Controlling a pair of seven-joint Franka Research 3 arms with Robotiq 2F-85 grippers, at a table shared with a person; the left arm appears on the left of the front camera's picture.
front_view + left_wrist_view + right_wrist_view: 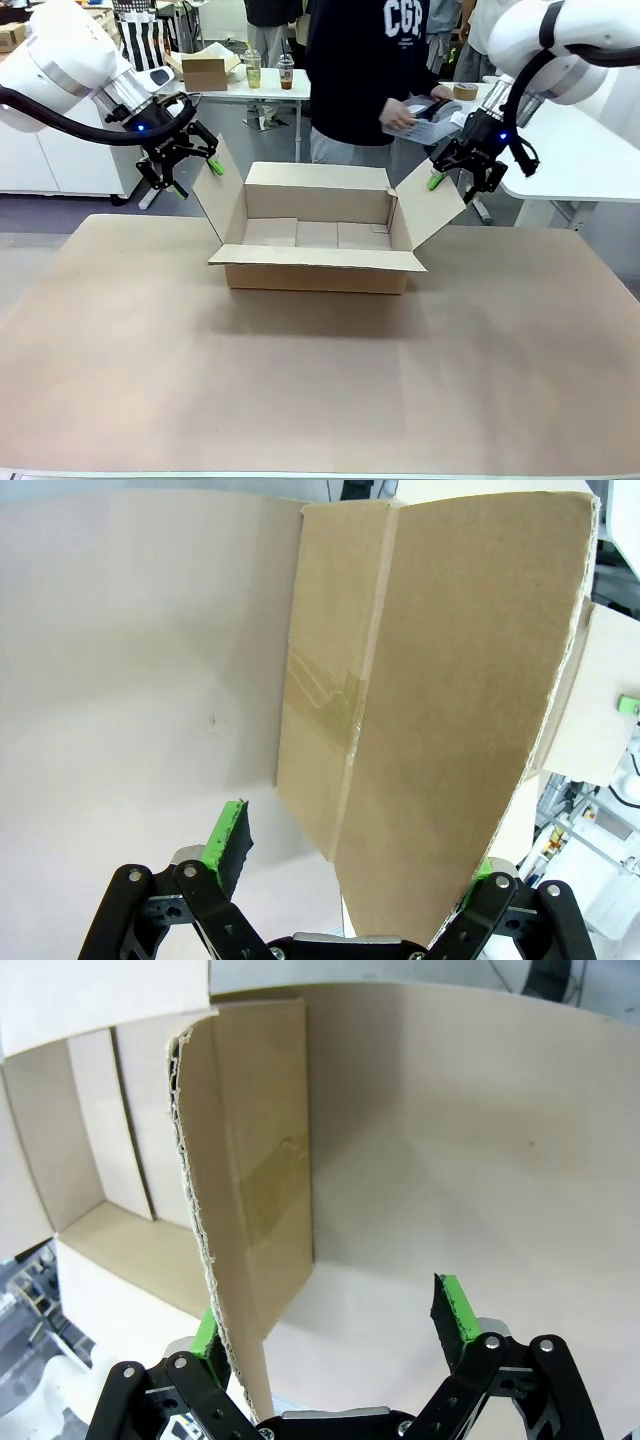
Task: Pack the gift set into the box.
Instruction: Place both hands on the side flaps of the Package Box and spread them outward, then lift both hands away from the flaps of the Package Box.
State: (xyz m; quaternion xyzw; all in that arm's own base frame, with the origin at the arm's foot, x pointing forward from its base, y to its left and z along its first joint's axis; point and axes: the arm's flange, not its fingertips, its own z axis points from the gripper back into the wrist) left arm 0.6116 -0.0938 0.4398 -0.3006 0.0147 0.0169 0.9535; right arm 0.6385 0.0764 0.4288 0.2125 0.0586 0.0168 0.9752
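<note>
The shallow brown cardboard box [318, 272] sat mid-table, nearer the far edge. The black, green-padded left gripper [197, 177] and right gripper [462, 180] each straddled a side flap, fingers wide and clamping nothing. Beyond the far edge, the person held the pale grey gift set [428, 120]. The flaps were already spread for it.

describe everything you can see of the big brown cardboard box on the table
The large shallow brown corrugated cardboard box stands open near the middle of the tan table. Its near flap folds outward, the far one folds outward too, the side flaps slant out. Clear tape crosses its end walls. Bare floor panels show inside. The open left gripper and right gripper each straddle a side flap.
</note>
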